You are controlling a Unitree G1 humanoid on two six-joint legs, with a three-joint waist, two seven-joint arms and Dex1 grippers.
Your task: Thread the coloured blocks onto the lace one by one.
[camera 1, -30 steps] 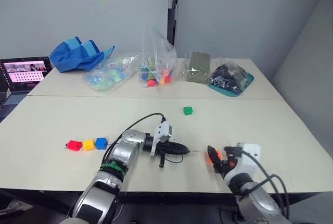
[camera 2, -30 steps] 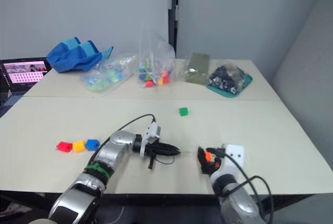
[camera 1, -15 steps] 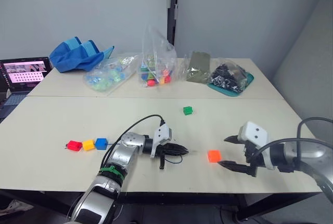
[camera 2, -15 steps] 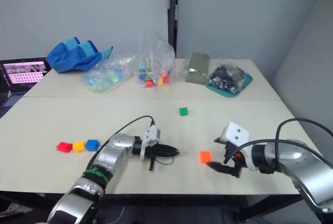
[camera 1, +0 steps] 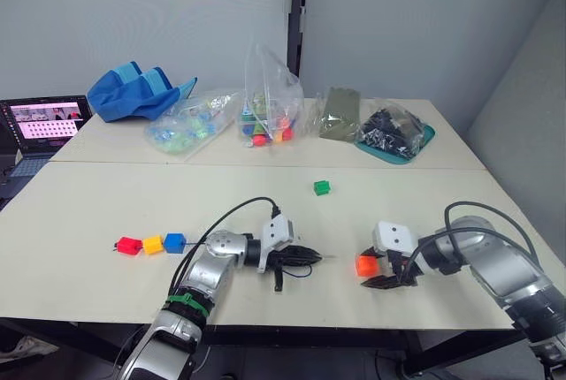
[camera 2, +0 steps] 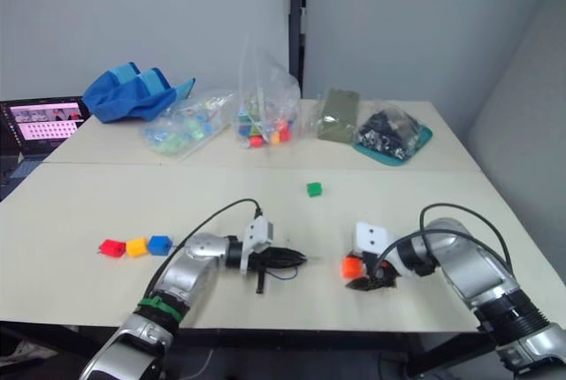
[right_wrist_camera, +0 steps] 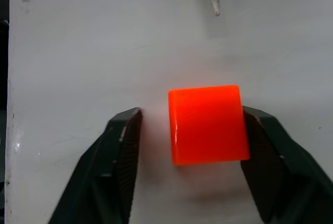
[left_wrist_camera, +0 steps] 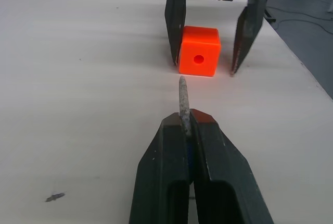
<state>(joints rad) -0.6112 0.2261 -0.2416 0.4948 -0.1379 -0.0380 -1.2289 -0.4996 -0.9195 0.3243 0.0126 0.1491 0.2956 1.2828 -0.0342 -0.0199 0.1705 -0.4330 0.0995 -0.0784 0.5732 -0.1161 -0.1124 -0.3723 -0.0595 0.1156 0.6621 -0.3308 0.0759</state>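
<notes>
The orange block (camera 1: 366, 265) rests on the table between the fingers of my right gripper (camera 1: 378, 270), which is open. In the right wrist view one finger (right_wrist_camera: 267, 151) touches the orange block (right_wrist_camera: 208, 124) and the other stands a little off it. My left gripper (left_wrist_camera: 186, 120) is shut on the lace's pale tip (left_wrist_camera: 182, 96), which points at the hole in the orange block (left_wrist_camera: 199, 57) a short way off. The red block (camera 1: 128, 246), yellow block (camera 1: 152, 244) and blue block (camera 1: 173, 242) sit in a row at the left. A green block (camera 1: 322, 187) lies alone further back.
Clear bags of colourful pieces (camera 1: 265, 106) (camera 1: 181, 125) stand at the back, with a blue cloth bag (camera 1: 137, 90), an olive pouch (camera 1: 338, 113) and a teal tray of dark items (camera 1: 393, 133). A laptop (camera 1: 44, 124) sits far left. The table's front edge is close to both grippers.
The orange block went from my right gripper's grasp onto the table. The right gripper opened, swung out to the right, then came back to straddle the block. The left gripper barely moved.
</notes>
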